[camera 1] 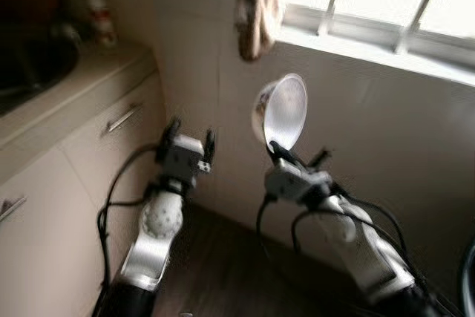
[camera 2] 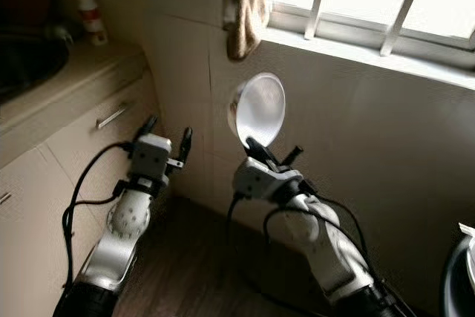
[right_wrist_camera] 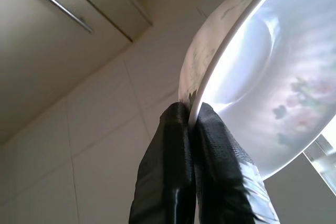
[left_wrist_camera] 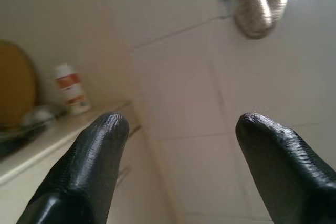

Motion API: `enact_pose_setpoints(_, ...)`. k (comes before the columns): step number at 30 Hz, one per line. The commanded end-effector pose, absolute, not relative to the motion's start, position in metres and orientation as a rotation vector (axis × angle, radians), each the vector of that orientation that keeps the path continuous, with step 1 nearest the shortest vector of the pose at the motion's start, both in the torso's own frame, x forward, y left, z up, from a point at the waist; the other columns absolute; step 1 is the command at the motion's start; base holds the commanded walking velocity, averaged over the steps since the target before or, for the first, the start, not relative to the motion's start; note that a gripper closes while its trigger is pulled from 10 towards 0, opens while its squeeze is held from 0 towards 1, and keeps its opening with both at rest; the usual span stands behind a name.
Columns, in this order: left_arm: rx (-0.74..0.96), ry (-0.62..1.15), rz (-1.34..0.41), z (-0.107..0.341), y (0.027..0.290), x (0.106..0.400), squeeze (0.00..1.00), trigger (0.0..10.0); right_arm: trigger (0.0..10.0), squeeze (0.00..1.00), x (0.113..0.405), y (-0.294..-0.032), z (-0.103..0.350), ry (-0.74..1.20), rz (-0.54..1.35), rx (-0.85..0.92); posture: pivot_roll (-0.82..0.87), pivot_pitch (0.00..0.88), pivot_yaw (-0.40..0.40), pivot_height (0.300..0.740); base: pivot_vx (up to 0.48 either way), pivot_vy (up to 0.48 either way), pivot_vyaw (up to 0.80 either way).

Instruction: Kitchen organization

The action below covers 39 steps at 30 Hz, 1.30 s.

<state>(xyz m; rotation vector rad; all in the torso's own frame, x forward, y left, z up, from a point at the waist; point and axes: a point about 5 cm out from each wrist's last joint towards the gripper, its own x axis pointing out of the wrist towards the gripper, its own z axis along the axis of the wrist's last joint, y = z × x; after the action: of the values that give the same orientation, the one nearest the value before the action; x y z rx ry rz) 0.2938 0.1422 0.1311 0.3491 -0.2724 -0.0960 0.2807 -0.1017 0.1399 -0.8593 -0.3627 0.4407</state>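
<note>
At frame centre our right claw point(camera 2: 251, 145) is clamped on the rim of a white bowl point(camera 2: 259, 108), held upright below the window; our left claw point(camera 2: 166, 136), lower left, stands apart, empty.

tiled wall point(camera 2: 185, 57) ahead, cabinet point(camera 2: 82, 146) left

pale counter point(camera 2: 89, 72), bottle point(camera 2: 92, 18) on it

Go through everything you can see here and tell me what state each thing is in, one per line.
Bowl: held on edge, clear of the counter, rim pinched.
Right pincer: shut on the bowl's rim.
Left pincer: open, holding nothing.
Drawer: closed.
Cloth: hanging beside the window.
Bottle: upright on the counter.
</note>
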Motion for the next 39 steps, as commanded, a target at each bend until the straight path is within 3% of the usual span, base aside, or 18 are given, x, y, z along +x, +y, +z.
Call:
enact_pose_setpoints(1, 0.349, -0.294, -0.131, 0.136, 0.131, 0.293, 0.0, 10.0, 0.0, 0.0, 0.28, -0.111, 0.143, -0.353, 0.408, -0.867, 0.06, 0.0, -0.061, 0.74, 0.0, 0.0, 0.8)
enact_pose_setpoints(22, 0.45, -0.269, -0.23, 0.136, 0.128, 0.274, 0.0, 10.0, 0.0, 0.0, 0.269, -0.112, 0.138, -0.32, 0.407, -0.852, 0.07, 0.0, -0.058, 0.74, 0.0, 0.0, 0.8)
enact_pose_setpoints(31, 0.444, -0.189, -0.209, 0.133, 0.135, 0.254, 0.0, 10.0, 0.0, 0.0, 0.26, -0.119, 0.137, -0.283, 0.383, -0.839, 0.08, 0.0, -0.047, 0.74, 0.0, 0.0, 0.8)
enact_pose_setpoints(39, 0.432, -0.151, -0.171, 0.125, 0.142, 0.255, 0.0, 10.0, 0.0, 0.0, 0.255, -0.119, 0.134, -0.265, 0.375, -0.811, 0.08, 0.0, -0.054, 0.74, 0.0, 0.0, 0.8)
